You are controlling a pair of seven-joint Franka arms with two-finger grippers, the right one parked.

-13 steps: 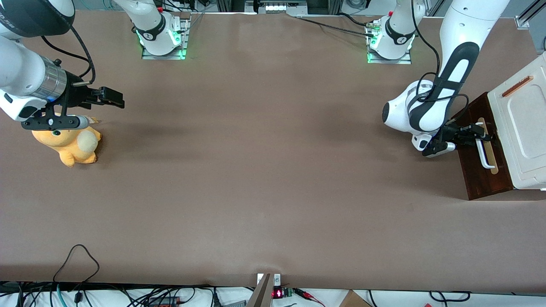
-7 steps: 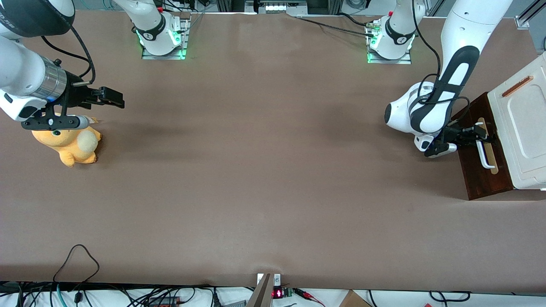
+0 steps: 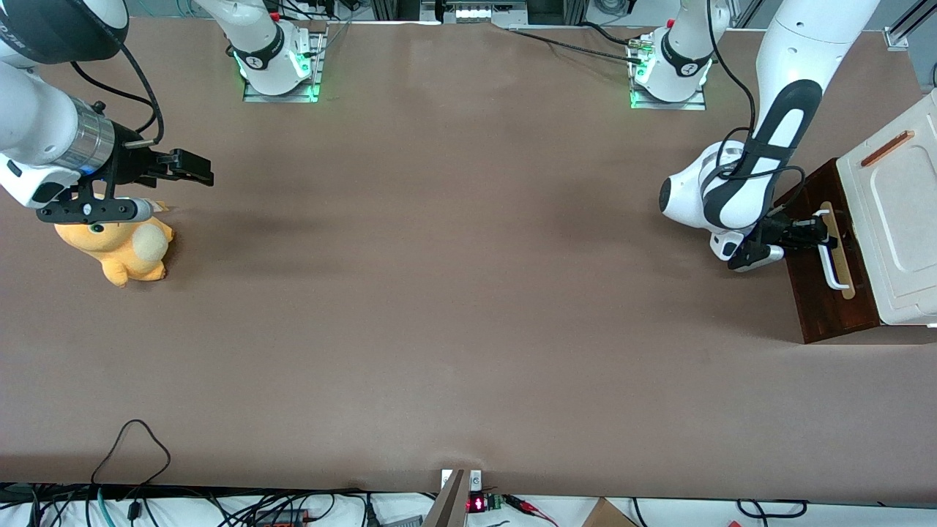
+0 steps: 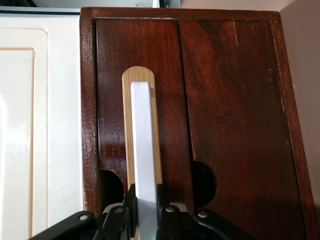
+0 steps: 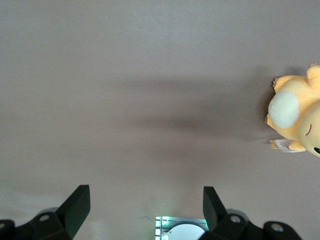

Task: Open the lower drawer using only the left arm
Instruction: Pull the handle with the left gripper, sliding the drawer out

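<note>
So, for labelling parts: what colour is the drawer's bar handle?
White, on a pale wood strip; the gripper is shut on the bar handle. Clearest in the left wrist view.

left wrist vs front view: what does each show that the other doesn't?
Left wrist only: the gripper fingers shut on the white bar handle, and two round notches in the dark wood.
Front only: the whole left arm, the orange plush toy toward the parked arm's end of the table, and the orange-brown strip on the cabinet top.
Both: the lower drawer front, its handle on a pale wood strip, and the cream-white cabinet top.
</note>
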